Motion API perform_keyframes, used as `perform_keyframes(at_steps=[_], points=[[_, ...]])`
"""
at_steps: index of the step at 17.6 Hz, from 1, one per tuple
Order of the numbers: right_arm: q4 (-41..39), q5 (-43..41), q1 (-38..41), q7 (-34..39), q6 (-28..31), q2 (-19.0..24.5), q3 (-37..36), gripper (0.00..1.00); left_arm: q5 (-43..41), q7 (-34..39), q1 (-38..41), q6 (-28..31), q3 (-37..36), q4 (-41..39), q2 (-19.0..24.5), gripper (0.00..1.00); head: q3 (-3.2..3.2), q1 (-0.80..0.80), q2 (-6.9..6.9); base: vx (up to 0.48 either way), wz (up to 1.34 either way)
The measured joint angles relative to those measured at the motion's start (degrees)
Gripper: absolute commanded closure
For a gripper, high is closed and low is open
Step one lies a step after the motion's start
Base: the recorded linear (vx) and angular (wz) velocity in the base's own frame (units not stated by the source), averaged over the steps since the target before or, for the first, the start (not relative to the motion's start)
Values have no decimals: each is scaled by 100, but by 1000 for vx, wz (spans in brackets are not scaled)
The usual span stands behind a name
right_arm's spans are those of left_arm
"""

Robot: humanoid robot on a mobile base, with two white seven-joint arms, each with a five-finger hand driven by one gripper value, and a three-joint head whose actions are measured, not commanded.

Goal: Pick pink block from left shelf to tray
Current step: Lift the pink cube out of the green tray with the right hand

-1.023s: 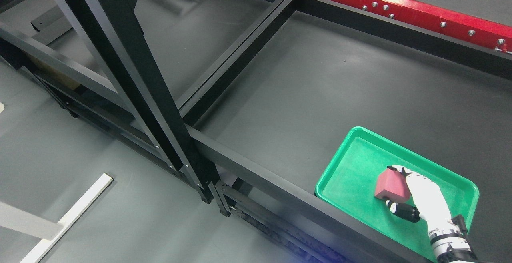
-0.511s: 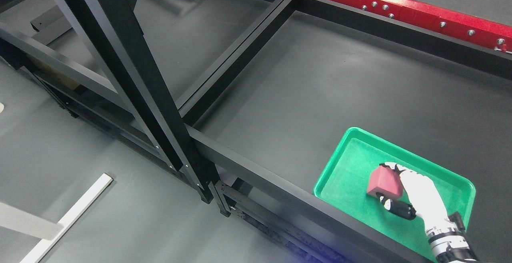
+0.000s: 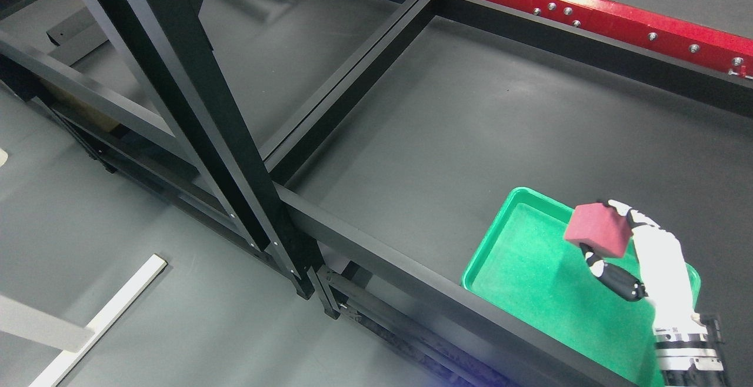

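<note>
Toward the lower right of the frame, white robotic right hand [image 3: 641,252] with dark fingertips, arm entering from the bottom right corner, clamped around a pink rectangular foam-like block [image 3: 599,229]: fingers over its far upper edge, black thumb [image 3: 615,278] tucked beneath. Block held tilted and apparently clear of the shallow green plastic tray [image 3: 500,228], hanging above the tray's upper right portion, near the far rim. Tray resting on the dark grey shelf floor [image 3: 470,116], just beside the black metal front rail [image 3: 376,246] at lower centre. Red painted beam [image 3: 588,10] with bolts along the upper right; slanted black frame post [image 3: 194,99] crossing the left half, well apart from the work. No left hand in view. Step in hand, by judgement: lifting the block off the tray floor. Best done by raising the block up and clear of the tray, keeping away from the raised rim, and holding the grip closed.
</note>
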Motion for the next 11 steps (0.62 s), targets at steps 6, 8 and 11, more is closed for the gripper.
perform_keyframes(at_steps=[6, 8, 11], points=[[-3, -275, 20, -633, -47, 93, -148, 97, 0, 0, 0, 0, 0, 0, 0, 0, 0, 0, 0, -17, 27], [-4, -318, 36, -663, -49, 113, -179, 97, 0, 0, 0, 0, 0, 0, 0, 0, 0, 0, 0, -29, 99], [-5, -358, 66, -685, -55, 135, -216, 97, 0, 0, 0, 0, 0, 0, 0, 0, 0, 0, 0, -43, 214]])
